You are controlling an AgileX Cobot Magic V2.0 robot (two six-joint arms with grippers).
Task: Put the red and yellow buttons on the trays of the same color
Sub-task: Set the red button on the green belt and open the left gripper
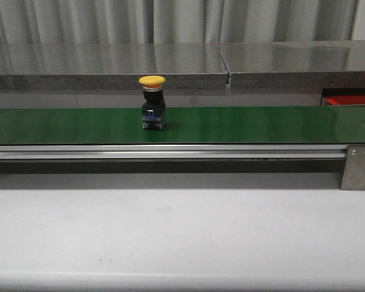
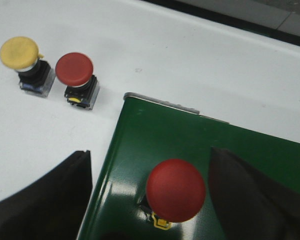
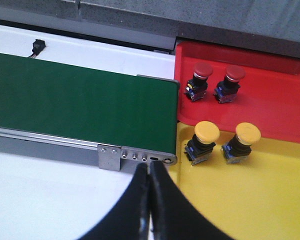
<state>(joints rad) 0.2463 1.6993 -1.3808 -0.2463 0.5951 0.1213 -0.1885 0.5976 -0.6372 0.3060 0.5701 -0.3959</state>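
1. left wrist view shows the left gripper (image 2: 150,192) spread wide, its dark fingers (image 2: 50,195) flanking a red mushroom-head push button (image 2: 175,190) standing on the green conveyor belt (image 2: 240,150), not yet gripped.
2. right gripper (image 3: 149,200) is pressed closed and empty, above the belt's end.
3. sorted: two red buttons in the red plastic tray (image 3: 280,100), two yellow in the yellow plastic tray (image 3: 270,200).
4. left: a yellow-capped button (image 1: 152,102) mid-belt, plus a yellow button (image 2: 27,65) and red button (image 2: 79,80) waiting on the white table (image 2: 200,65).
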